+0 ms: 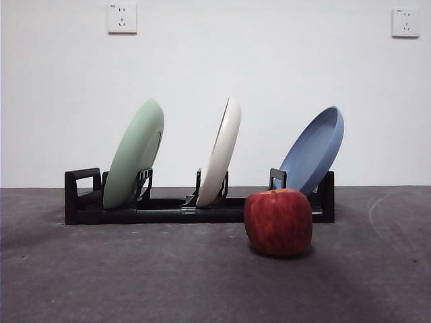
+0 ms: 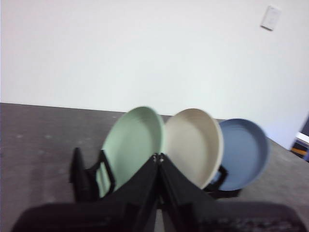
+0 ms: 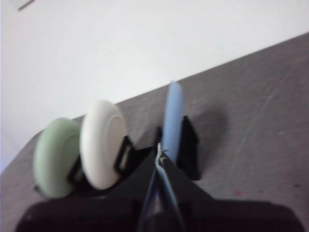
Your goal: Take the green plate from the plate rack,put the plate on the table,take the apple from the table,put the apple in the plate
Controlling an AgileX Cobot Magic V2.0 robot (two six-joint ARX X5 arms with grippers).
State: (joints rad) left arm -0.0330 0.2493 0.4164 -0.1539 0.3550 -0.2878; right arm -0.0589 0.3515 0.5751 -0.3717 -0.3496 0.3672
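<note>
Three plates stand on edge in the plate rack (image 1: 195, 212), which runs across the middle of the front view on the dark grey bench (image 1: 135, 276): the green plate (image 1: 135, 155) at left centre of the frame, a cream-white plate (image 1: 221, 153) at centre, a blue plate (image 1: 315, 151) at right centre, all leaning toward the right. One apple (image 1: 278, 221), dark red, sits on the bench just in front of the rack's right end, below the blue plate in the frame, lower right of centre. Two wall sockets, one (image 1: 122, 18) at upper left and one (image 1: 405, 22) at upper right, on the white wall. My left gripper (image 2: 158, 159), bottom centre of its wrist view, has its jaws pressed together with nothing between them; the green plate shows behind it. My right gripper (image 3: 159, 153), bottom centre of its wrist view, is likewise closed and empty, in line with the blue plate's edge. Neither arm appears in the front view.
</note>
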